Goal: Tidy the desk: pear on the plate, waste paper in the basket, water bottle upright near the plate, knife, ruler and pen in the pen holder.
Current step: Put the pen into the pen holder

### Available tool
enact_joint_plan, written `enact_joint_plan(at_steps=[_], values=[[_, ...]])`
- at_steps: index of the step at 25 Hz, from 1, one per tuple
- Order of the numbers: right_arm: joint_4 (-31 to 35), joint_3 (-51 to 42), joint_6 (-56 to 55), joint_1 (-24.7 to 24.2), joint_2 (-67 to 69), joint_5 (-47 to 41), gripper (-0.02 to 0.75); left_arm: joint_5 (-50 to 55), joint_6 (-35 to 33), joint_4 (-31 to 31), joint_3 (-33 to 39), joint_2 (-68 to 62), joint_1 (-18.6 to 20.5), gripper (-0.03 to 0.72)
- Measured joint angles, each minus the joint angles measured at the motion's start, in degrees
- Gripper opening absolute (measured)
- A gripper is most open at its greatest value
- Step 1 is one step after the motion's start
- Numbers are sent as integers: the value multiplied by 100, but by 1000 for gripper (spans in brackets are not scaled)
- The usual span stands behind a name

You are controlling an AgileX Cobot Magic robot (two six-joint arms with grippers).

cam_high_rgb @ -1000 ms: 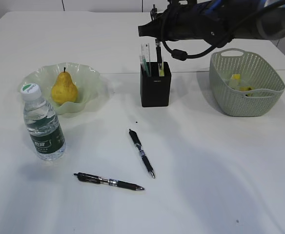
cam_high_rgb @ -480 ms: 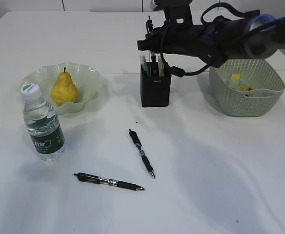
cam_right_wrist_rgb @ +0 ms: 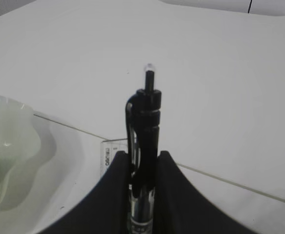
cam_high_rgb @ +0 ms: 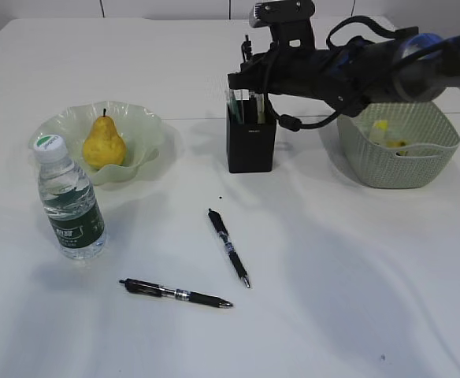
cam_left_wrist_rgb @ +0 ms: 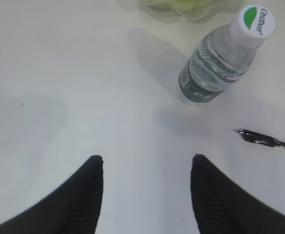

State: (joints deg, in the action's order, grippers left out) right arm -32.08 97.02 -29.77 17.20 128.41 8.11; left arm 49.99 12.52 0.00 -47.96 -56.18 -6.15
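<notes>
Two black pens lie loose on the white worktop (cam_high_rgb: 356,260), one (cam_high_rgb: 229,247) near the middle and one (cam_high_rgb: 176,294) nearer the front. The right end effector (cam_right_wrist_rgb: 143,168) pinches a third pen (cam_right_wrist_rgb: 144,146) upright over the pen holder (cam_high_rgb: 251,140), beside the ruler (cam_right_wrist_rgb: 109,155). The left end effector (cam_left_wrist_rgb: 147,165) hovers open and empty. The pear (cam_high_rgb: 103,142) sits on the plate (cam_high_rgb: 147,126), with the water bottle (cam_high_rgb: 69,201) upright nearby. Yellow waste paper (cam_high_rgb: 389,135) lies in the basket (cam_high_rgb: 399,161).
</notes>
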Motion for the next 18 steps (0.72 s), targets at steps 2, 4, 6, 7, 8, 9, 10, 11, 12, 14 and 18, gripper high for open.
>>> enact_joint_plan(at_steps=[2,4,6,7,8,9,10,11,12,14,18], values=[[-2,0,0,0,63,-12,92,0,0,0,0,0,0,402],[-2,0,0,0,101,-68,93,0,0,0,0,0,0,402],[-2,0,0,0,113,-94,98,0,0,0,0,0,0,402],[-2,0,0,0,113,-122,106,0,0,0,0,0,0,402],[-2,0,0,0,113,-135,115,0,0,0,0,0,0,402],[-2,0,0,0,113,-150,128,0,0,0,0,0,0,402],[-2,0,0,0,113,-150,146,0,0,0,0,0,0,402],[-2,0,0,0,113,-163,171,0,0,0,0,0,0,402],[-2,0,0,0,113,-163,197,0,0,0,0,0,0,402],[-2,0,-9,0,113,-163,254,0,0,0,0,0,0,402],[-2,0,-22,0,113,-163,290,0,0,0,0,0,0,402]])
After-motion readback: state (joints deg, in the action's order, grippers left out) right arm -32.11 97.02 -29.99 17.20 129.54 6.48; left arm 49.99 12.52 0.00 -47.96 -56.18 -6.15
